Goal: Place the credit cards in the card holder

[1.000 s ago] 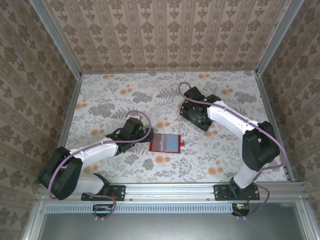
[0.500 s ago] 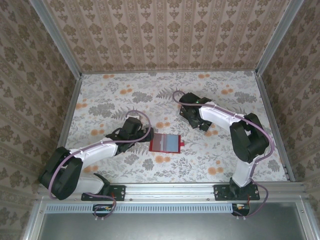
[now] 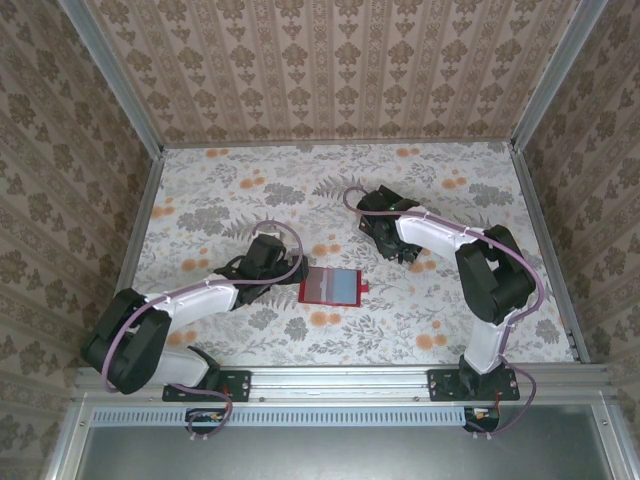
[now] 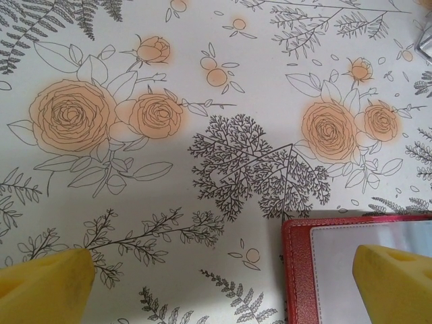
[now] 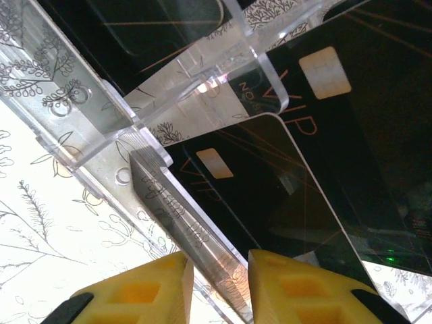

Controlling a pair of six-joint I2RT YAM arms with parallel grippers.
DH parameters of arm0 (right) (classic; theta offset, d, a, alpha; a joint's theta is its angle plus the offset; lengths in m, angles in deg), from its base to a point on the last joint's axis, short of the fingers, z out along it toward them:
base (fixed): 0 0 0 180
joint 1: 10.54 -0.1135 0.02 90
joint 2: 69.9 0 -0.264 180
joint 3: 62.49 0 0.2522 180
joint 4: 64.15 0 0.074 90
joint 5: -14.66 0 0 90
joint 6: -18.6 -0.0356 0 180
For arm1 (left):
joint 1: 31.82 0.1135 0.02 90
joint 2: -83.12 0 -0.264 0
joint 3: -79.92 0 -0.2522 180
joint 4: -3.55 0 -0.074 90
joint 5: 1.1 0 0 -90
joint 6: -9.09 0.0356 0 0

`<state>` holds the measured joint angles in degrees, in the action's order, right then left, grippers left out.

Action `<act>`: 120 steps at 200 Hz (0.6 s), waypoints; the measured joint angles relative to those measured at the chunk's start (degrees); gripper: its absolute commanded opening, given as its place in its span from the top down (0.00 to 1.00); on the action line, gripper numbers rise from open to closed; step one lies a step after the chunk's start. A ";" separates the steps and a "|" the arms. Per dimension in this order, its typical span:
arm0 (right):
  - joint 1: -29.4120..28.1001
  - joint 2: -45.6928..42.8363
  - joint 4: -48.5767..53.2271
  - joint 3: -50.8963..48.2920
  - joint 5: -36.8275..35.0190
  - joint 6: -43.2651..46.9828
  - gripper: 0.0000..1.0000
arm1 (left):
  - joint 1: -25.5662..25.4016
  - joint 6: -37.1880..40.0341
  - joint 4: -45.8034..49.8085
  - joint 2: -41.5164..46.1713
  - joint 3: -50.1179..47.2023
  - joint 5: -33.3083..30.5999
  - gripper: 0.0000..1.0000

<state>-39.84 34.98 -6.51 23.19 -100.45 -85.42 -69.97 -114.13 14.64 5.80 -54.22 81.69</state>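
The red card holder [image 3: 329, 287] lies open and flat near the middle of the floral table [image 3: 220, 190] with no card visible on its pale inner face, so the job looks barely begun and every card is yet to be moved. The credit cards [image 5: 270, 196] sit stacked in a clear plastic tray [image 5: 101, 128] at about 2 o'clock from the holder. The right gripper [image 5: 216, 283] hangs over them, fingers drawn close about the tray wall and a card edge; whether they grasp anything cannot be told. At the holder's 9 o'clock the left gripper [image 4: 223, 277] stands spread wide, holding nothing. Orange "VIP" lettering reads on two black cards; smaller print is illegible
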 measured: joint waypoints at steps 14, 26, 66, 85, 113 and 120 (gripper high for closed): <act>0.00 0.00 0.00 0.00 0.02 0.09 0.73 | 0.00 -0.02 -0.20 0.00 -0.07 0.02 0.00; 0.00 -0.02 0.02 0.00 0.02 0.22 0.73 | 0.00 -0.02 -0.33 0.00 -0.22 0.02 0.00; -0.02 -0.04 0.04 0.00 0.02 0.42 0.74 | 0.00 -0.02 -0.39 0.00 -0.55 0.24 0.00; 0.00 -0.26 0.07 0.00 0.02 0.42 0.74 | 0.00 -0.04 -0.42 0.00 -0.59 0.42 0.00; -0.02 -0.94 0.09 0.00 0.02 0.44 0.75 | 0.00 -0.20 -0.42 0.00 -0.59 0.52 0.00; -0.02 -1.11 0.09 0.00 0.02 0.44 0.75 | 0.00 -0.22 -0.42 0.00 -0.59 0.59 0.00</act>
<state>-39.86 33.87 -6.42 23.19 -100.42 -84.98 -69.97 -114.35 14.22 5.80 -54.81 82.28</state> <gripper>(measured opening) 0.255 0.997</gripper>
